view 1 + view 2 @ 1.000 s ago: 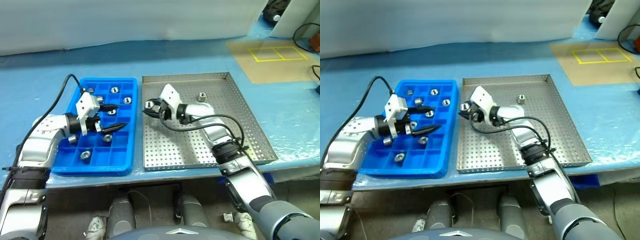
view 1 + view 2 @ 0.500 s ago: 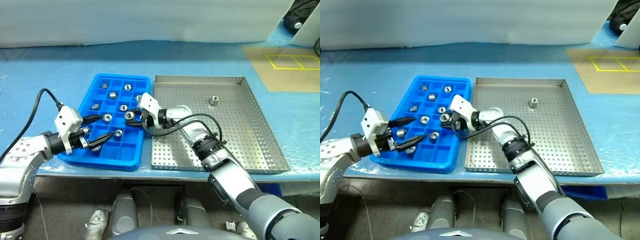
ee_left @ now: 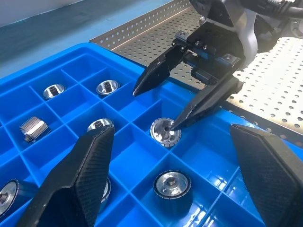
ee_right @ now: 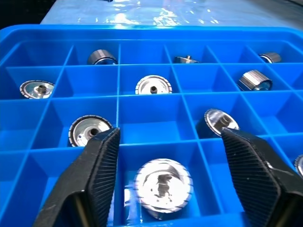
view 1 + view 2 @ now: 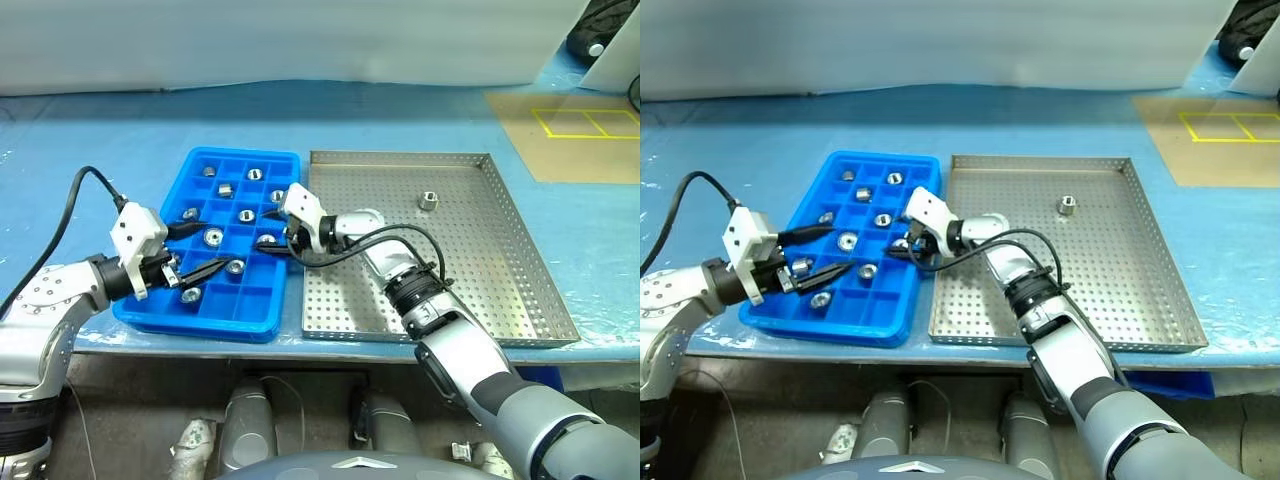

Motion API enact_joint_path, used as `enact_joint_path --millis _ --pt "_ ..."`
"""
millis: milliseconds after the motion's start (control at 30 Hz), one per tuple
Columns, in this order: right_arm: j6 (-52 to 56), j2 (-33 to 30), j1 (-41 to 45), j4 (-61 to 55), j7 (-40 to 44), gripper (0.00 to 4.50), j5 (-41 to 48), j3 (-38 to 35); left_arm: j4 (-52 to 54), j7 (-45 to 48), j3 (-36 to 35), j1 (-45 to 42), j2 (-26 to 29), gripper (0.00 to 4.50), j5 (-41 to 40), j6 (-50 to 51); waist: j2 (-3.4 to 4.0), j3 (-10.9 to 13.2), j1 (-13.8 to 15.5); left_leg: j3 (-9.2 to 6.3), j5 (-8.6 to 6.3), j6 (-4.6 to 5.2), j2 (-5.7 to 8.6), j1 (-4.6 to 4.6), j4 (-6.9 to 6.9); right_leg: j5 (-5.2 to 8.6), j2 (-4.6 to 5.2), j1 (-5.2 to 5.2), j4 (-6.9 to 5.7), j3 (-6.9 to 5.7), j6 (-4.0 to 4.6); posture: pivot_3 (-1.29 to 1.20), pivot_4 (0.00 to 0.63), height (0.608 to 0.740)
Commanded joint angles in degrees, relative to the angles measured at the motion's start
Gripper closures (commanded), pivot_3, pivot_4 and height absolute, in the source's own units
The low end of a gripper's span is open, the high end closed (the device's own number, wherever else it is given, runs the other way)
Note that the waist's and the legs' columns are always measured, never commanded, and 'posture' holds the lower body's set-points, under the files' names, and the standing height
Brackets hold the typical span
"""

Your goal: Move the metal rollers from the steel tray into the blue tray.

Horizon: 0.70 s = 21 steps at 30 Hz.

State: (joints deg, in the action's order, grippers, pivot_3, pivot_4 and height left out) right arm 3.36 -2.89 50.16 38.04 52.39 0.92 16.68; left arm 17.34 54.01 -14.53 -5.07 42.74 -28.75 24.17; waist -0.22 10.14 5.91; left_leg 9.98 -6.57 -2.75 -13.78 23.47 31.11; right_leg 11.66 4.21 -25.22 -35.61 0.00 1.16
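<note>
Blue table [image 5: 120, 140], right fingers [image 3: 156, 75] spread over blue tray [image 5: 150, 318]

Bright, even overhead light, soft short shadows. Glare on the blue table cover [image 5: 420, 110] and shiny rollers [image 4: 163, 185]. Wrist-view fingers [image 3: 80, 189] slightly soft up close.

metal rollers [image 5: 213, 237]: 12 counted | 11 in blue tray [image 5: 200, 325], one of them just under the tips of right gripper [image 5: 268, 228], one partly hidden behind left gripper [image 5: 207, 245] | 1 in steel tray [image 5: 480, 260], well apart from both grippers | blue tray: 1 | steel tray: 1 | grippers: 2
</note>
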Motion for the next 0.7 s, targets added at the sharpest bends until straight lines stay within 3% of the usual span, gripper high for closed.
enact_joint_path --millis 33,300,700 --pt "0.6 0.4 1.7 -4.3 -1.0 1.08 2.6 -3.1 -0.6 1.0 0.9 -1.9 0.7 0.40 0.2 -1.5 0.00 0.0 0.0 0.00 0.00 0.00 0.00 0.01 0.00 0.00 0.00 0.00 0.00 -0.01 0.00 0.10 0.150 0.740" --pt "2.4 -3.8 2.4 -6.8 -3.9 1.08 3.5 -8.0 -7.0 3.8 7.0 -9.0 -1.4 0.40 1.7 -4.3 -0.01 0.0 -0.3 0.01 0.02 -0.03 0.03 0.00 0.04 0.00 0.01 0.03 -0.01 0.01 0.00 -0.02 0.150 0.740" --pt "0.3 -14.2 0.0 2.1 -27.0 1.08 -2.0 -15.7 -22.7 10.5 17.9 -25.0 -11.6 0.40 5.9 -11.1 -0.02 0.0 -2.4 0.05 0.20 -0.30 0.06 -0.03 0.19 -0.03 -0.02 0.06 -0.09 0.13 0.00 -0.21 0.150 0.740"
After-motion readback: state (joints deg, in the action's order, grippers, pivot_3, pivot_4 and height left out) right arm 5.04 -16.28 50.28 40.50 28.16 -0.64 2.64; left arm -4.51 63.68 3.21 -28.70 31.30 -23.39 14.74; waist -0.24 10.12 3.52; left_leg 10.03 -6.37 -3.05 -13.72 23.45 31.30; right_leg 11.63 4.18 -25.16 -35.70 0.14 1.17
